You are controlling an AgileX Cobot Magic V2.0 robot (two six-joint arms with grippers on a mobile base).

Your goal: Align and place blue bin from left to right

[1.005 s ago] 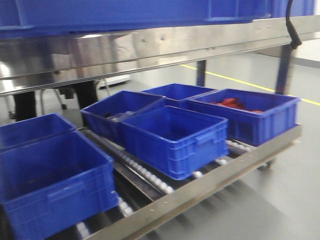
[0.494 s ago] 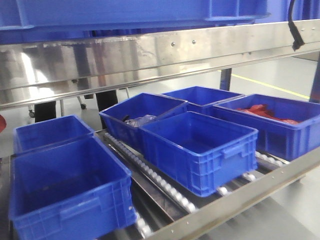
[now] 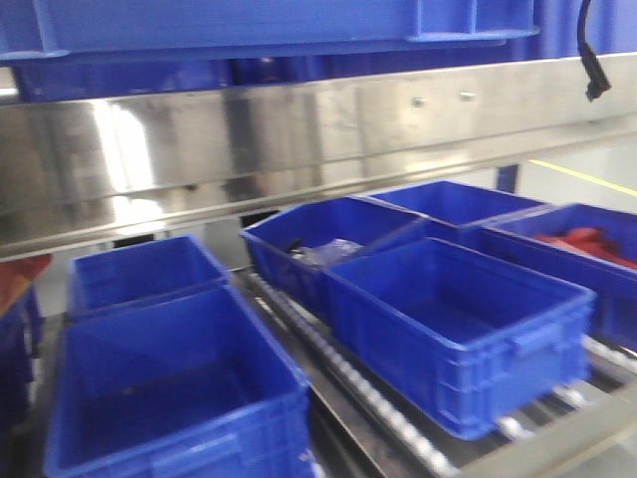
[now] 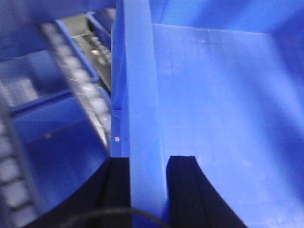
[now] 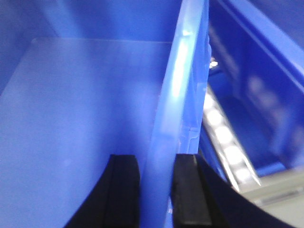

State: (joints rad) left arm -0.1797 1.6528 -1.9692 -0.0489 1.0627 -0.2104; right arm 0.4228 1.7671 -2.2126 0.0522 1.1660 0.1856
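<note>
Crate walls fill both wrist views, and the large bright-blue rectangular plastic bin [image 3: 249, 25] spans the top of the front view, above the shiny stainless-steel shelf rail [image 3: 299, 139]; whether it rests on that shelf cannot be told. The left gripper [image 4: 148, 164] has its black jaws clenched on either side of one upright wall of this bin, and the right gripper [image 5: 156, 161] grasps the opposite wall the same way. Below, smaller ribbed blue plastic bins [image 3: 458, 329] sit on a white roller conveyor [image 3: 343, 370], the far-right one holding red items [image 3: 587, 242].
</note>
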